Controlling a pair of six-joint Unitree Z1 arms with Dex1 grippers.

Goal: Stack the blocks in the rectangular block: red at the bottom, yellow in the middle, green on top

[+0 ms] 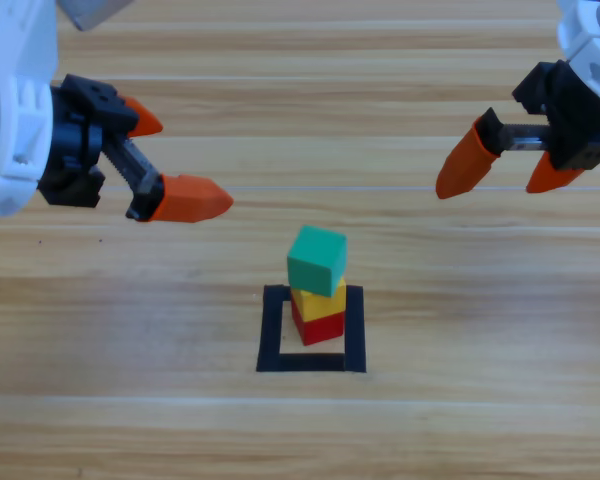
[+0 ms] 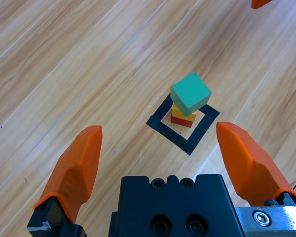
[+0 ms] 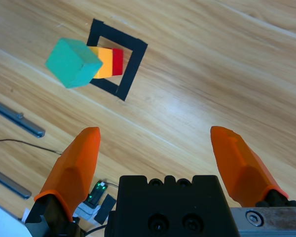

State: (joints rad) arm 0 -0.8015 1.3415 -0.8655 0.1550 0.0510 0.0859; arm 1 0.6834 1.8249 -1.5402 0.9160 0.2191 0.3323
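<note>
The green cube [image 1: 317, 259] tops yellow [image 1: 317, 300] and red [image 1: 318, 325] inside the black tape square [image 1: 273, 330], well apart from the left gripper [image 1: 170, 160] and right gripper [image 1: 510, 170], both wide open and empty.

Robot lab bench: wooden table [image 1: 130, 330], taped square [image 1: 311, 361], loose cables [image 3: 19, 143].
</note>
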